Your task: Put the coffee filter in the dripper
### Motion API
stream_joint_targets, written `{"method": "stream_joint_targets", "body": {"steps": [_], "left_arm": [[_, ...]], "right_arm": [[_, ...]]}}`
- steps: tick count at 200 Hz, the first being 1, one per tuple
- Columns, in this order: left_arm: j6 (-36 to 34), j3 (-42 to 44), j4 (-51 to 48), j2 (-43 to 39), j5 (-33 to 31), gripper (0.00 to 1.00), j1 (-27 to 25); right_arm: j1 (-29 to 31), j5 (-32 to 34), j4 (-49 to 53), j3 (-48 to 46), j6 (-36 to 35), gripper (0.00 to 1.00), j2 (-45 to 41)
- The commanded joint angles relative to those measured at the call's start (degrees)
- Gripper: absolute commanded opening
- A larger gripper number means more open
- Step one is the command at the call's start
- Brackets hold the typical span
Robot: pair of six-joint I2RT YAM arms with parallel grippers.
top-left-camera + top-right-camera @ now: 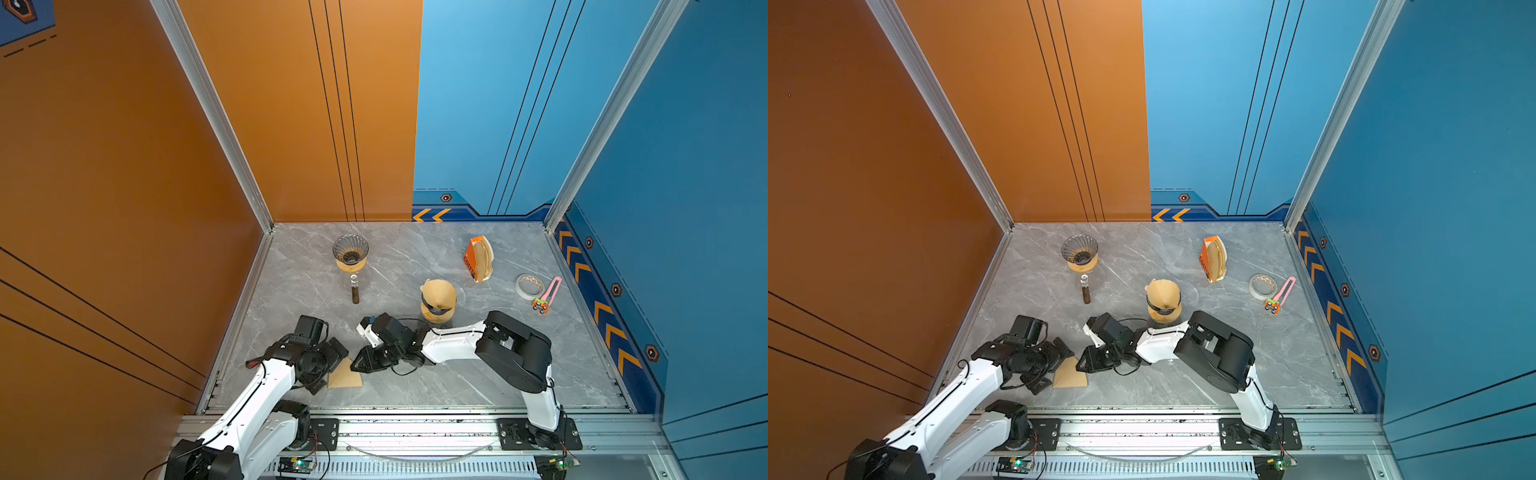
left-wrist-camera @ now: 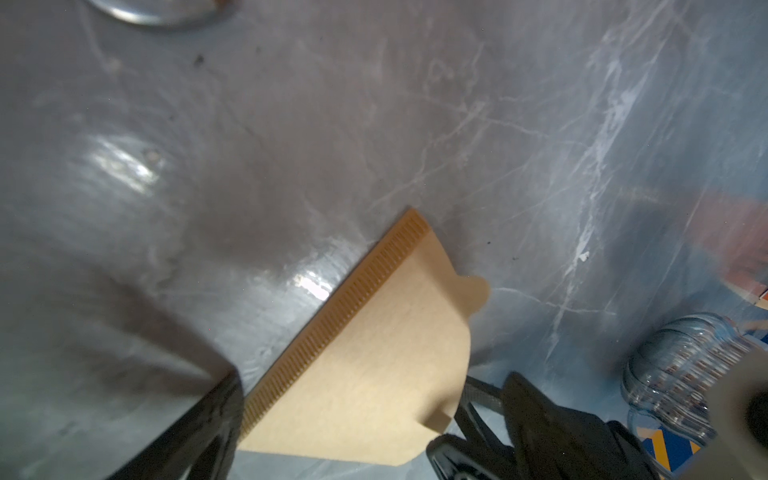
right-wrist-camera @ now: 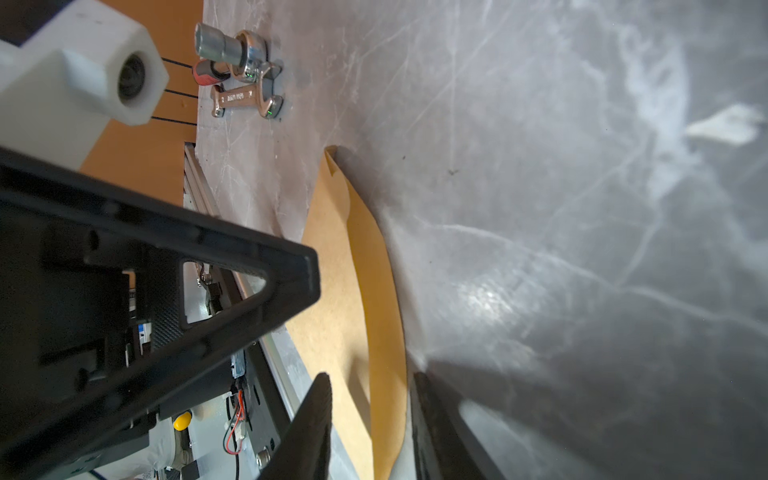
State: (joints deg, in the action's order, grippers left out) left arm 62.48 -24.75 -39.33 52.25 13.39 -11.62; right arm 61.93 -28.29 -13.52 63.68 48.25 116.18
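Holding spare filters (image 1: 485,257), orange box (image 1: 469,257); flat coffee filter (image 1: 345,376) far from glass dripper (image 1: 350,248)

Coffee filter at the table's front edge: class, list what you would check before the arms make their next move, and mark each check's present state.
1. Left claw open: ok, jaws wide beside the coffee filter.
2. Right claw gripping the filter: cannot tell; its fingers straddle a raised layer.
3. Filter lifted off the table: not ok, it lies mostly flat.
4. Glass dripper empty: ok, no paper inside.
5. Glass dripper upright: ok.
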Motion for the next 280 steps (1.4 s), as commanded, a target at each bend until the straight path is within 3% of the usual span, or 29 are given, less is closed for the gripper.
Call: {"method": "stream_joint_targets", "body": {"steps": [1,166,280], "left_arm": [[0.62,1.58,0.79,0.58,0.96,0.98,-0.78],[2.09,2.38,1.85,0.49,0.59,0.98,-2.09],[4.64,2.65,3.61,-0.86,2.26,0.98,-2.14]], "right_arm": [[0.41,-0.79,-1.85,0.48,0.18,0.29,0.63],[0.87,-5.78,-13.05,-2.2,4.43,0.21,1.26],[2.3,-4.28,-14.13,-1.54,6.68,0.2,2.3]]}}
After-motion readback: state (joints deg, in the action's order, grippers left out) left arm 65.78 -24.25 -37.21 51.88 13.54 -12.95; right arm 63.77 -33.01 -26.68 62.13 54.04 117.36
